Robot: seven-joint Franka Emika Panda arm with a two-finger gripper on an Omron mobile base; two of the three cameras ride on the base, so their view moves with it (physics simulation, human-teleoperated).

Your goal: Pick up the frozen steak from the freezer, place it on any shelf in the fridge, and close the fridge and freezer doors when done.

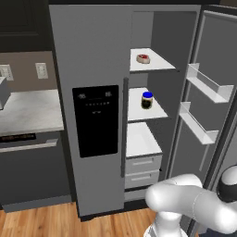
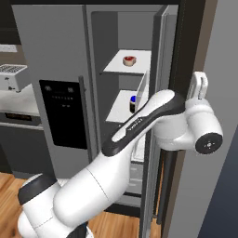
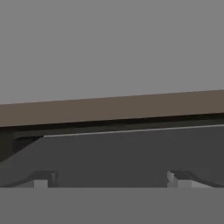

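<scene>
Kitchen w/ wood floor (image 1: pixel 41 217), grey side-by-side unit. Freezer door (image 1: pixel 92 115) shut, fridge door (image 1: pixel 208 106) swung open. Frozen steak (image 1: pixel 143 58) sits on top fridge shelf (image 1: pixel 155 62); blue-lidded jar (image 1: pixel 147 100) one shelf below. Gripper (image 3: pixel 109 179) jaws spread wide, holding nothing, behind the open door.

Jar (image 2: pixel 133 103) fully visible in left view; freezer (image 1: pixel 90 115) interior unseen, seemingly shut.

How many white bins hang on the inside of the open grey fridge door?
2: an upper white door bin and a lower white door bin beneath it. The robot's arm may hide others lower down.
</scene>
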